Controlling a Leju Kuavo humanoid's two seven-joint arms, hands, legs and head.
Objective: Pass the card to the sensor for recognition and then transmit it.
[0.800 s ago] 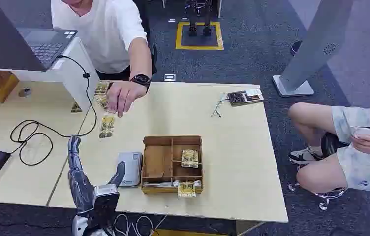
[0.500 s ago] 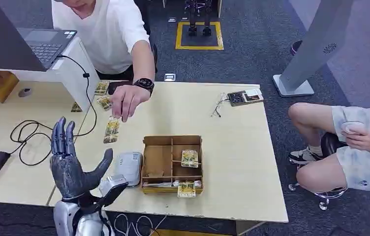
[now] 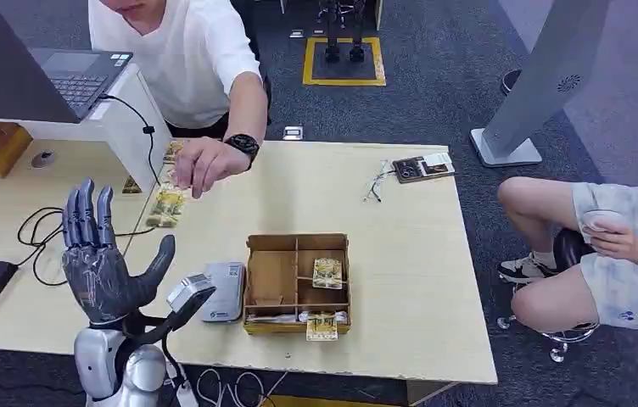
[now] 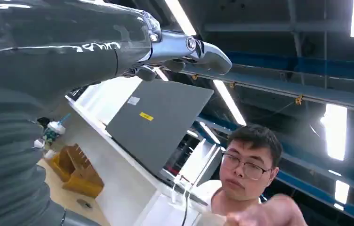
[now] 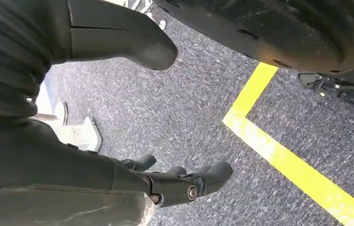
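Handover step: left hand (image 3: 99,267) raised, fingers (image 3: 84,216) spread, empty. Person's hand (image 3: 197,165) offers card (image 3: 166,207) at 1 o'clock. Next: pinch card, carry to sensor (image 3: 222,291).

Right hand (image 5: 184,181) hangs over floor, fingers loosely open, empty.

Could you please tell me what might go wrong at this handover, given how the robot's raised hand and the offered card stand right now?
1. The person's hand dangles the card by its top edge, apart from the open left hand; released early, it would drop onto the table.
2. Closing late, the hand could catch the person's fingers.
3. The black cable lies just beneath, so a dip could snag it.
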